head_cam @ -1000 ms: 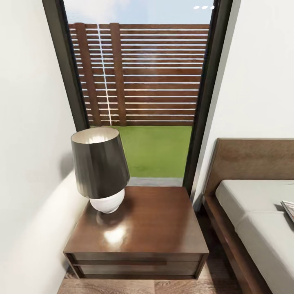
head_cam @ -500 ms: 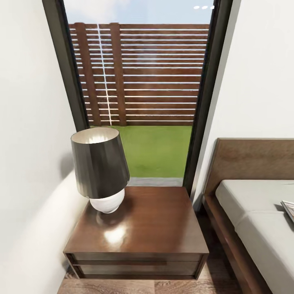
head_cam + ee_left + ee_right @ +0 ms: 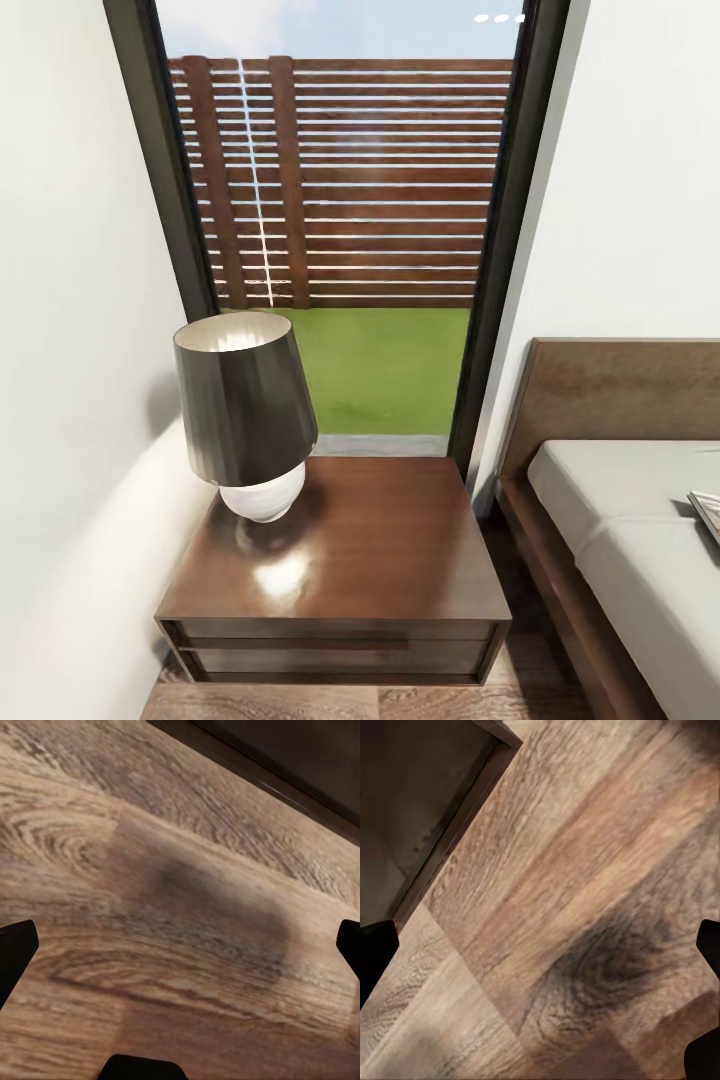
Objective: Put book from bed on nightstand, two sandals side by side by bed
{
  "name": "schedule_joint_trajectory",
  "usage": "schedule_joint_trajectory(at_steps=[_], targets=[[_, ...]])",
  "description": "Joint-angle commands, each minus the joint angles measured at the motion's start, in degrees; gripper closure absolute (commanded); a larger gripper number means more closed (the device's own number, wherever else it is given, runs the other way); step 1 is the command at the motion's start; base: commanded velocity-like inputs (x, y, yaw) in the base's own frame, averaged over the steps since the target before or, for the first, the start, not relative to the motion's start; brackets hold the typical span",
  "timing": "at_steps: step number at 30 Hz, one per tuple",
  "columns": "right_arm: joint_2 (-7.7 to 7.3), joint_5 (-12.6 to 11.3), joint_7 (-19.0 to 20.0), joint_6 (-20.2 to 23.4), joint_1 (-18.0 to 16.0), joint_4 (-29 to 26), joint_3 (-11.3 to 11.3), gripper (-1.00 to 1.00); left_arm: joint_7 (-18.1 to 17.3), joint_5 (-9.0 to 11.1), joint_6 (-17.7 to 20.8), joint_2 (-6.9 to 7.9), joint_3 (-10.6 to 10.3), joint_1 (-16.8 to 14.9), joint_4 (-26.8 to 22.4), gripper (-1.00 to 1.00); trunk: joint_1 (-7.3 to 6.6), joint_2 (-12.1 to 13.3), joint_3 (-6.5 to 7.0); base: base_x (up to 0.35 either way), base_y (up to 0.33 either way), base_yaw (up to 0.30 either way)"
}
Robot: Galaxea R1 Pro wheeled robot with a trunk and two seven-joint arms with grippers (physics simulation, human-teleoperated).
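While both grippers hang spread and empty, your book remains on the bed, frame right; nightstand awaits it.

We see a glossy dark brown nightstand, a dark grey lampshade, an off-white mattress, and a brown wood-grain floor.

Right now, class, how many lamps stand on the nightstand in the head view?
1. The lamp stands at the back left corner of the nightstand, beside the white wall and in front of the window.

Left hand spread wide, fingertips far apart; right hand likewise spread, nothing held.
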Motion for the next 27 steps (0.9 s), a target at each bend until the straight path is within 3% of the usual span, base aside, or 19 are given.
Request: schedule_joint_trajectory(at_steps=[1, 8, 16, 27], targets=[[-0.08, -0.3, 0.2, -0.2, -0.1, -0.7, 0.5, -1.0, -0.1, 0.4, -0.3, -0.04, -0.5, 0.0, 0.1, -1.0, -0.01, 0.0, -0.05, 0.0, 0.0, 0.0], [-0.52, 1.7, -1.4, 2.2, -0.1, -10.2, 1.0, -1.0, 0.1, 0.5, -0.3, -0.94, -0.3, 0.0, 0.1, -1.0, -0.01, 0.0, -0.05, 0.0, 0.0, 0.0], [-0.56, 5.9, -2.9, 11.5, -0.1, -21.6, 1.1, -1.0, 0.2, 0.6, -0.3, -1.28, 0.2, 0.0, 0.0, -1.0, -0.01, 0.0, -0.05, 0.0, 0.0, 0.0], [0.1, 6.8, -3.2, 19.1, -0.1, -35.5, 1.3, -1.0, 0.2, 0.7, 0.6, -1.39, 0.5, -0.1, -0.1, -1.0, -0.01, 0.0, -0.05, 0.0, 0.0, 0.0]])
